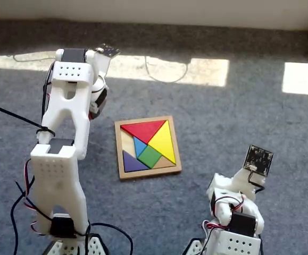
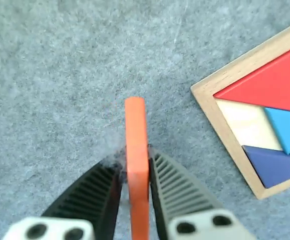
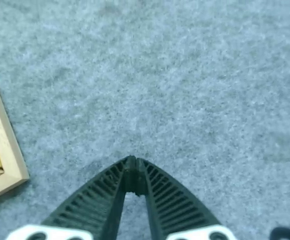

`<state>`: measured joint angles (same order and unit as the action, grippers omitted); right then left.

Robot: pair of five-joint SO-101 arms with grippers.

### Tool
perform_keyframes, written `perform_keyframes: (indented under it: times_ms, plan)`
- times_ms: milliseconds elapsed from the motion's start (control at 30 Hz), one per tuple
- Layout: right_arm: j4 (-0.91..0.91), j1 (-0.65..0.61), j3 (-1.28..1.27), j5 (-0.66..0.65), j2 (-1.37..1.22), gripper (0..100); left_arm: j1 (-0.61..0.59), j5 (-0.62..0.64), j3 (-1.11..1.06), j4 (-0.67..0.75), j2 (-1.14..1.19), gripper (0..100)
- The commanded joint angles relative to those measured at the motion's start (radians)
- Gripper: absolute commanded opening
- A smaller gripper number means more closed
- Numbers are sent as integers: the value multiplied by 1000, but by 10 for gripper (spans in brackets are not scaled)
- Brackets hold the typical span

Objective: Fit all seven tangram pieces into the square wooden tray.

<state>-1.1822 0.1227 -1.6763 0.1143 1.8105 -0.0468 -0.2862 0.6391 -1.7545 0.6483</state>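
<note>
Grey, carpet-like worktop, sunlit in patches along the far edge. Stretched up the left side from the near edge: left arm. Folded low at the near edge toward the right corner: right arm.

Near the middle of the worktop, lying flat: square wooden tray. Inside it, red triangle along the far rim, yellow triangle along the right rim, purple triangle in the near left corner, green square and blue piece between them. Also a pale wood-coloured patch between red and purple; cannot tell whether piece or bare floor.

Left tool just beside the tray's left rim, clamped narrow on the orange piece, held on edge above the worktop. Right tool closed tip to tip, holding nothing, near the tray's right rim.
</note>
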Motion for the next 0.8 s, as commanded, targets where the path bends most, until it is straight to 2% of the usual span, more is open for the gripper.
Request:
perform_keyframes:
  times_ms: [0, 100, 400, 467, 633, 767]
  plan:
    - [22, 10, -113, 11, 12, 4, 39, 5, 45, -8, -12, 5]
    - [22, 10, -113, 11, 12, 4, 51, 12, 36, -8, -33, 5]
    - [24, 10, -113, 11, 12, 4, 208, 224, -275, 3, -223, 5]
    - [24, 10, -113, 11, 12, 4, 237, 278, -326, 41, -229, 6]
    - [24, 10, -113, 11, 12, 4, 251, 410, -400, 126, -228, 7]
    - [24, 10, -113, 9, 12, 4, 251, 434, -404, 123, -228, 8]
